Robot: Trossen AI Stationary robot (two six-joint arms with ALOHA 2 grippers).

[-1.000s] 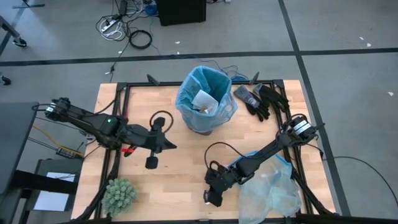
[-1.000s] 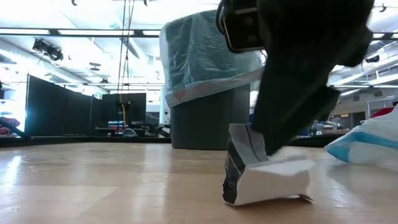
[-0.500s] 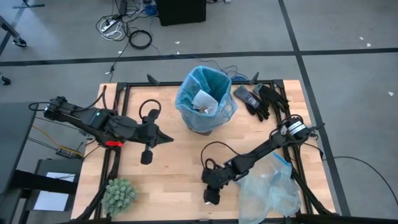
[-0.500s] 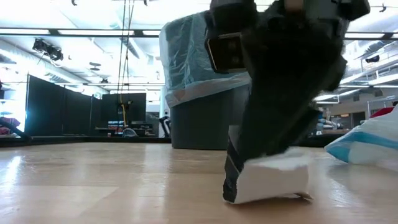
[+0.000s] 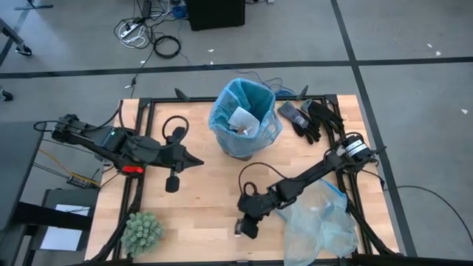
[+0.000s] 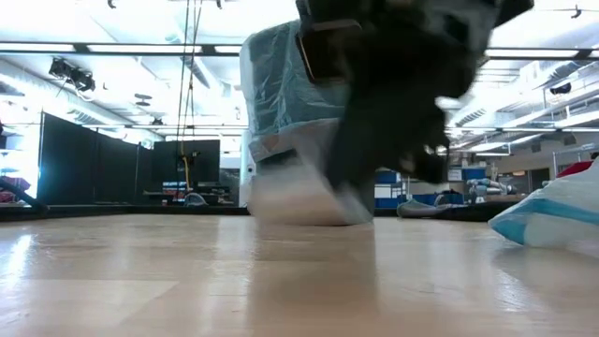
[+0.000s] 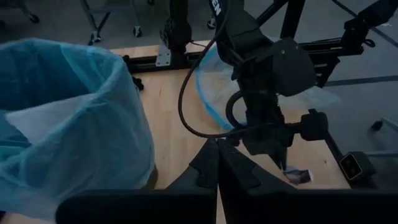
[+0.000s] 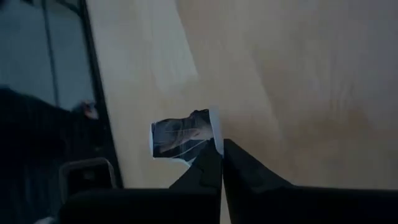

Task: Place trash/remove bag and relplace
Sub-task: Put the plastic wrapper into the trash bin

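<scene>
A white paper piece of trash [image 8: 181, 137], printed dark on one side, hangs in my right gripper [image 5: 243, 224] over the table's near middle; in the low view it [image 6: 298, 195] shows blurred and off the wood. The bin with the sky-blue bag [image 5: 244, 117] stands at the far middle, with white paper inside. My left gripper [image 5: 194, 160] hovers shut and holding nothing, left of the bin. My right gripper pinches the paper piece by one edge [image 8: 210, 132] between its two fingertips. The rest of the piece sticks out beyond the fingers. The fingers come down slanting from the table's right side. The piece is lifted clear of the table.
A pale clear plastic bag [image 5: 322, 222] lies at the near right beside my right arm. Black gloves [image 5: 310, 118] lie at the far right next to the bin. A green spiky plant ball [image 5: 142, 232] sits at the near left corner.
My right gripper has shut on the white paper piece, which stood on the table, and has lifted it clear while shifting a little toward the table's left edge. My left gripper has drawn a little toward the far edge.
</scene>
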